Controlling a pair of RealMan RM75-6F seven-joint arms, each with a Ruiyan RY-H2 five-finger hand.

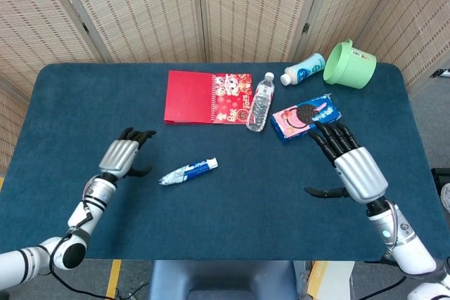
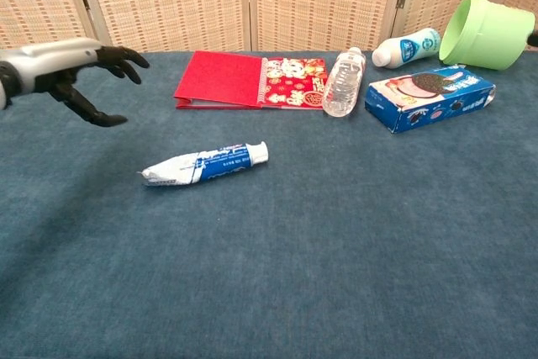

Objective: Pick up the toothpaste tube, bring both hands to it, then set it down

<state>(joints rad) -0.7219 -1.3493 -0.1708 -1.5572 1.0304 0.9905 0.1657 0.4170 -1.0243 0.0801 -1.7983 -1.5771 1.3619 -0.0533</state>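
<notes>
Your table (image 1: 84,103) carries everything under a dark blue cloth. At its twelve o'clock edge lies the red booklet (image 1: 207,96), with the clear water bottle (image 1: 260,102) just beside it toward three o'clock. Further round, at about one o'clock, you have the green cup (image 1: 349,64) tipped on its side, the white bottle (image 1: 304,68) next to it, and the cookie box (image 1: 306,116) below them.

Your right hand (image 1: 350,166) sits at four o'clock, back facing up, fingers spread and pointing toward the cookie box, thumb stuck out sideways; whether the fingertips touch the box is hard to judge from the head view. It holds nothing.

Your left hand (image 1: 123,155) is at eight o'clock, raised off the cloth in the chest view, fingers apart and slightly curled, empty.

The toothpaste tube (image 1: 187,171) lies flat on the table near its middle, cap end toward two o'clock, apart from your left hand and well apart from your right.
</notes>
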